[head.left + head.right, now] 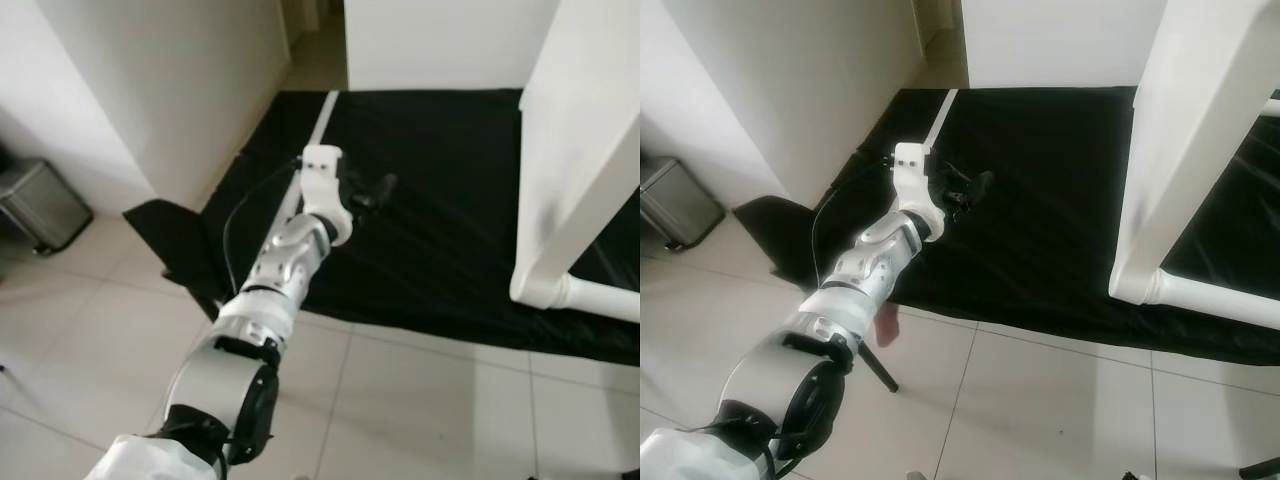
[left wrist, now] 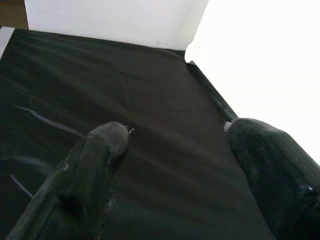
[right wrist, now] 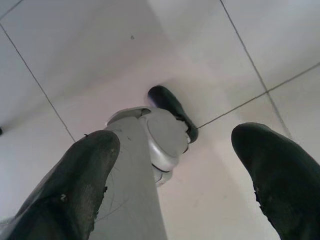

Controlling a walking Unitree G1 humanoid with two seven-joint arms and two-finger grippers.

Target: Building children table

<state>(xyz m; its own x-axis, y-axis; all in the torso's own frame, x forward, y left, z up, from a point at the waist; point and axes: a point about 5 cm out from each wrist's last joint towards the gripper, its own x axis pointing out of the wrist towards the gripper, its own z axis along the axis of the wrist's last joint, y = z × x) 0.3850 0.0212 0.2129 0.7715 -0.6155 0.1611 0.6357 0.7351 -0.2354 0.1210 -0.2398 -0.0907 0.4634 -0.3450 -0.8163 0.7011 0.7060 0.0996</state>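
Observation:
A white table part (image 1: 575, 150) stands upright at the right on a black sheet (image 1: 450, 210) spread over a table on the tiled floor, with a round white rail (image 1: 600, 297) at its foot. A long white slat (image 1: 320, 115) lies along the sheet's left edge. My left arm reaches forward over the sheet. Its left gripper (image 1: 375, 190) hovers open just above the black cloth with nothing between its fingers (image 2: 107, 145), right of the slat. In the left wrist view the white table part (image 2: 260, 60) rises beyond the fingers. My right gripper (image 3: 175, 145) hangs open over floor tiles beside my own grey leg (image 3: 150, 150).
A white wall corner (image 1: 170, 80) juts out at the left, close to the sheet's folded corner (image 1: 170, 235). A metal bin (image 1: 40, 205) stands at the far left. Pale tiles (image 1: 430, 400) lie in front of the sheet.

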